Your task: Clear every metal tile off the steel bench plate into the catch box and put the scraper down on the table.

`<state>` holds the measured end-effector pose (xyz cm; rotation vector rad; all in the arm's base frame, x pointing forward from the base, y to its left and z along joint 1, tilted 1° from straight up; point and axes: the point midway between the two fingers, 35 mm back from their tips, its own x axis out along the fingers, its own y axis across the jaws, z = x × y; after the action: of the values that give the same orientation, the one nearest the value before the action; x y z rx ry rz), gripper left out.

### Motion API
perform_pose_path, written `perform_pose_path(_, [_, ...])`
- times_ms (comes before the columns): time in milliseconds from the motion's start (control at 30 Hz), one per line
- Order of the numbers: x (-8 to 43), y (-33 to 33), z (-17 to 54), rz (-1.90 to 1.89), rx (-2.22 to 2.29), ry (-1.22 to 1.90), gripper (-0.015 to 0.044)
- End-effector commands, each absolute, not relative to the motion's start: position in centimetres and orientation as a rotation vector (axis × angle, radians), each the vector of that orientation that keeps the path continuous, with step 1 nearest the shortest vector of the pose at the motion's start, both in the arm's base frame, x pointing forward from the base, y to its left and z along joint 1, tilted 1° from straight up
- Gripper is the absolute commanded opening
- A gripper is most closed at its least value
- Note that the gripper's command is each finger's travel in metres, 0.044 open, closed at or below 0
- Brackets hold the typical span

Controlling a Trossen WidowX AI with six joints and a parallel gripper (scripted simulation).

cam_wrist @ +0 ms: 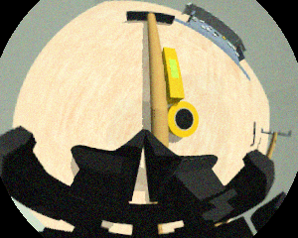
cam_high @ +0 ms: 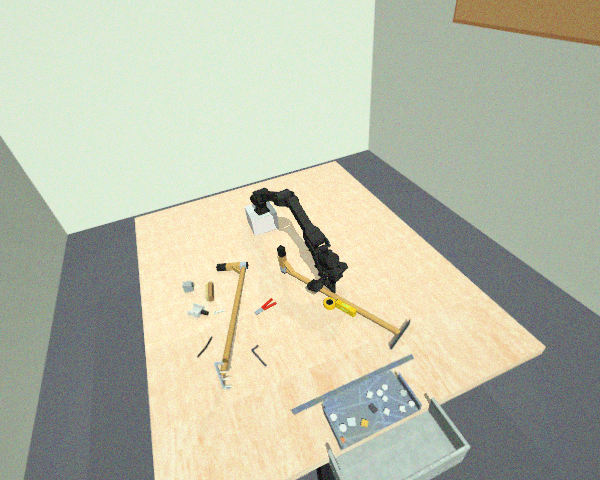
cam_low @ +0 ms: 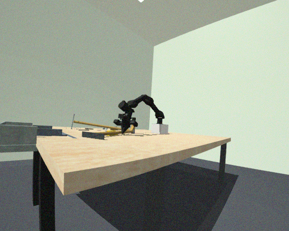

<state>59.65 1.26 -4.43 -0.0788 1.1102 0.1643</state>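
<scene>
The long scraper (cam_high: 370, 316) (cam_low: 92, 135) (cam_wrist: 156, 74) lies on the table, with its wooden handle running under my arm and its dark flat blade toward the plate side. My gripper (cam_high: 333, 290) (cam_low: 123, 132) (cam_wrist: 144, 133) is shut and empty, fingertips low, just beside the handle. Whether they touch it is unclear. The steel bench plate (cam_high: 352, 398) bears several small pieces: pale tiles (cam_high: 379, 393), an orange one (cam_high: 364, 423) and a dark one (cam_high: 372, 408). The grey catch box (cam_high: 448, 427) (cam_low: 15, 135) is at the plate's far end, at the table edge.
A yellow ring (cam_high: 329, 303) (cam_wrist: 183, 119) and a yellow block (cam_high: 346, 307) (cam_wrist: 173, 73) lie close beside the handle. A rake (cam_high: 233, 320), red-handled pliers (cam_high: 266, 305), a hex key (cam_high: 259, 355) and small parts lie farther left. A blue-grey strip (cam_high: 352, 384) lies before the plate.
</scene>
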Motion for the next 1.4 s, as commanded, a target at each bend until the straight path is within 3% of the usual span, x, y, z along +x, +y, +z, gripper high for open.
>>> perform_pose_path(0, [59.8,0.3,-4.7,0.154,-0.081,1.114,0.0])
perform_pose_path(1033, [59.5,1.0,5.7,0.167,-0.086,1.084,0.0])
perform_pose_path(1367, [55.6,2.4,8.6,0.109,-0.046,1.213,0.0])
